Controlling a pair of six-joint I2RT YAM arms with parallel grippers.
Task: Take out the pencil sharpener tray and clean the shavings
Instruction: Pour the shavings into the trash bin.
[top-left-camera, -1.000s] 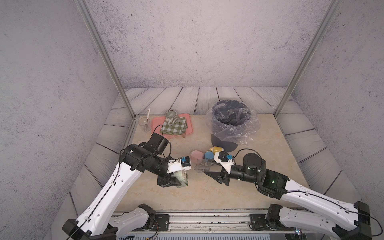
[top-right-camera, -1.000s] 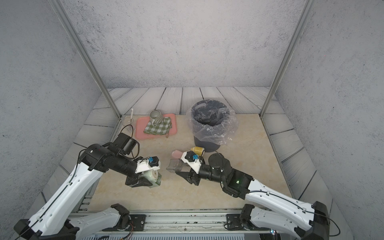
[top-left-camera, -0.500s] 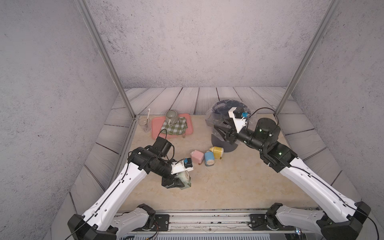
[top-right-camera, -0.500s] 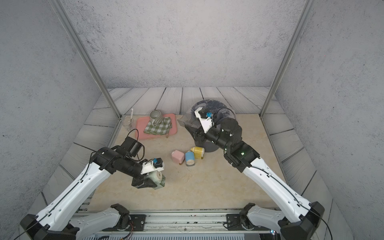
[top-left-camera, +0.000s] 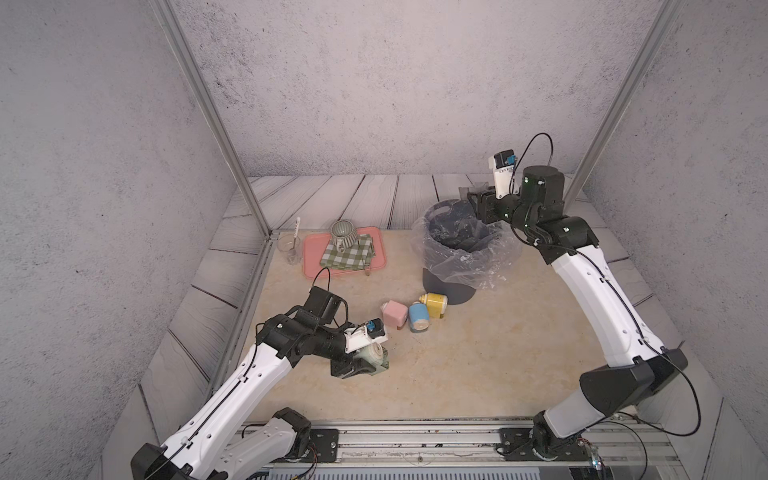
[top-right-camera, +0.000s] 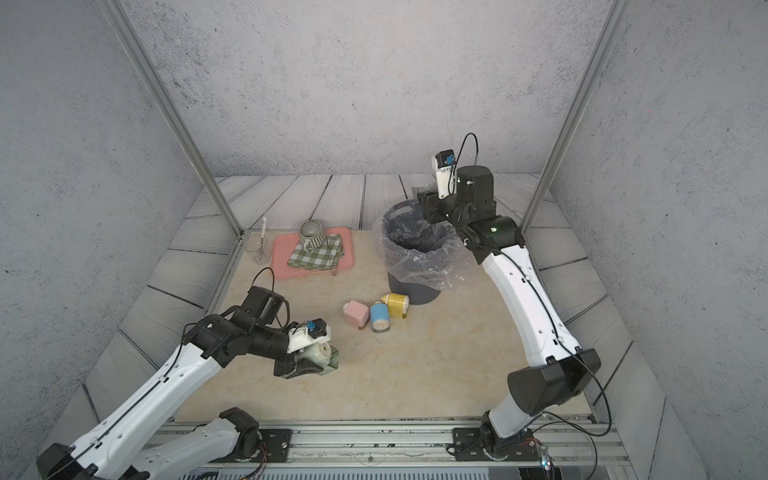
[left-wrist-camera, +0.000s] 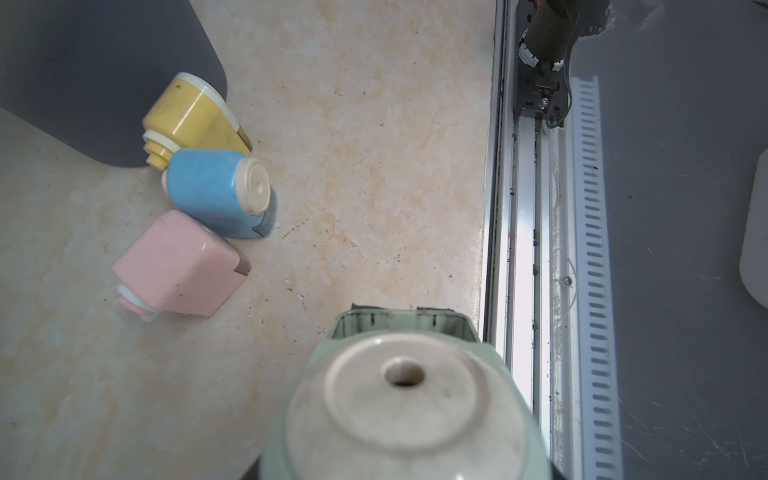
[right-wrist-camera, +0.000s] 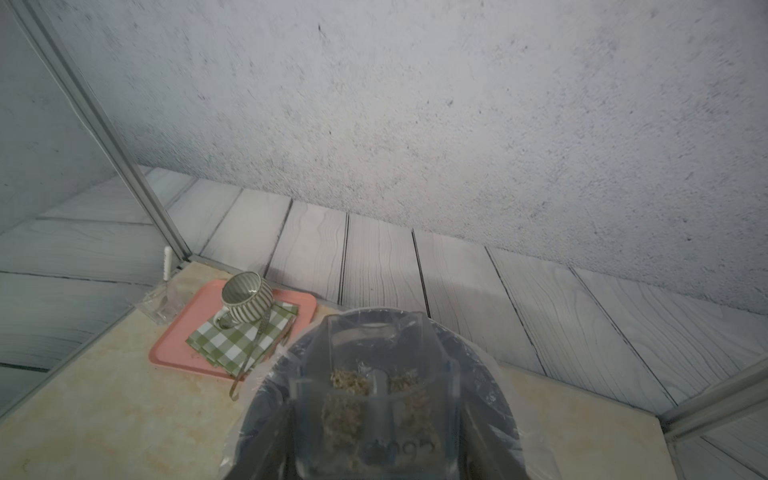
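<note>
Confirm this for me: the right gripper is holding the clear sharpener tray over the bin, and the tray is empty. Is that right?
Not quite. The right gripper does hold the clear sharpener tray over the bin, but the tray is not empty: the right wrist view shows brownish shavings lying inside it.

The worktop is a beige, marbled slab edged by grey planks. A pink tray lies flat in its far left corner, with a clear glass standing just beside it, nearer the corner post. A dark bin lined with a clear plastic bag stands upright toward the far right. At the bin's foot three small sharpeners lie tipped over in a tight row: pink sharpener, blue sharpener, yellow sharpener. Dark specks dot the bare surface near them.
</note>
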